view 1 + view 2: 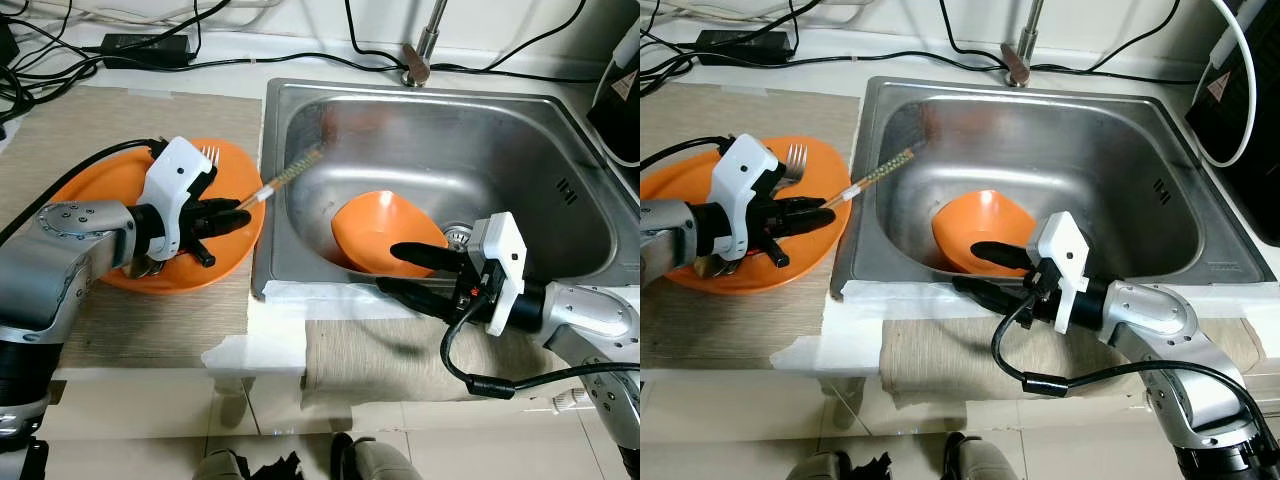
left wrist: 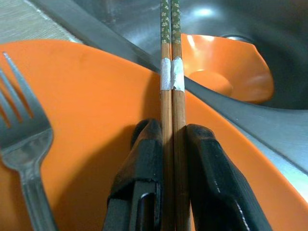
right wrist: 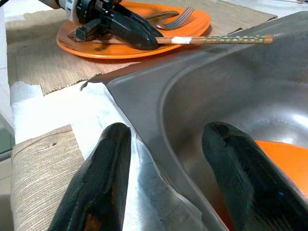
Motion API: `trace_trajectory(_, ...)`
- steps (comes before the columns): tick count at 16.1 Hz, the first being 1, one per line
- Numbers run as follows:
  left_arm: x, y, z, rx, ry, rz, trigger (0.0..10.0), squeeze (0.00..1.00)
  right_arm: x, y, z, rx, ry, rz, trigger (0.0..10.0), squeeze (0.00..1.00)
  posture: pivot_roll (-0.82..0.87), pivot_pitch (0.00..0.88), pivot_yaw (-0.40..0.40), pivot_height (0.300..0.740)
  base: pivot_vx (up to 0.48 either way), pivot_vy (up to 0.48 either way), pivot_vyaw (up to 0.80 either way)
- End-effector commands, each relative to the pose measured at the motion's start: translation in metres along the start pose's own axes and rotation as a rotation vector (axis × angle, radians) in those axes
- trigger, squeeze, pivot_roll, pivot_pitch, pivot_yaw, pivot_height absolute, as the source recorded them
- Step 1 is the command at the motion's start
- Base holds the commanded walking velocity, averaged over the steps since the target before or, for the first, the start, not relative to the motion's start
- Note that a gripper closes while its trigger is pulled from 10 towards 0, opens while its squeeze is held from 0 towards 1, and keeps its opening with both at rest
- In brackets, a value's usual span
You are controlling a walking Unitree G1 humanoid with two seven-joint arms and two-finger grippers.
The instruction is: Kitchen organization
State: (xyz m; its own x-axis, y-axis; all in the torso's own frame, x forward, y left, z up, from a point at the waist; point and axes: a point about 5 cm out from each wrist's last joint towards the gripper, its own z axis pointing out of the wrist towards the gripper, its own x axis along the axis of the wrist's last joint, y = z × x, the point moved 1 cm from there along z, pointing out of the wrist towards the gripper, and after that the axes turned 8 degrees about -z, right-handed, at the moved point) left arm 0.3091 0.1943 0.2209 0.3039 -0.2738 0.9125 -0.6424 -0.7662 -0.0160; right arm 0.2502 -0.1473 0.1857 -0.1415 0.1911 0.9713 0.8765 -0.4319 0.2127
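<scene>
Bamboo chopsticks (image 1: 285, 181) angled from orange plate (image 1: 235, 160) over sink rim; orange bowl (image 1: 375, 230) tilted in basin.

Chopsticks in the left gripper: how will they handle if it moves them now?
The chopsticks look like stiff, light bamboo; probably no sag. The left gripper pinches them near one end, so the long free end over the sink may pivot. Two smooth round sticks could slip or roll against each other.
</scene>
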Motion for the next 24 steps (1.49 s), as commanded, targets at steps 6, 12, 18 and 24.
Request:
trace_trajectory(6, 0.011, 0.0, -0.007, 0.022, 0.082, -0.079, 0.0, 0.0, 0.008, 0.002, 0.0, -0.034, 0.062, 0.016, 10.0, 0.0, -0.16, 0.155, -0.073, 0.74, 0.0, 0.0, 0.0)
trace_trajectory(12, 0.034, 0.007, -0.017, 0.021, 0.185, -0.071, 0.0, 0.0, 0.019, 0.004, 0.001, -0.092, 0.129, 0.05, 10.0, 0.0, -0.16, 0.18, -0.074, 0.74, 0.0, 0.0, 0.0)
trace_trajectory(18, 0.052, 0.005, -0.018, 0.04, 0.315, -0.075, 0.0, 0.0, 0.032, 0.022, -0.001, -0.241, 0.225, 0.11, 10.0, 0.47, -0.18, 0.2, -0.081, 0.74, 0.0, 0.0, 0.0)
trace_trajectory(24, 0.062, 0.018, -0.013, -0.027, 0.344, -0.074, 0.0, 0.0, 0.043, 0.024, 0.005, -0.245, 0.389, 0.268, 10.0, 1.0, -0.16, 0.184, -0.088, 0.74, 0.0, 0.0, 0.0)
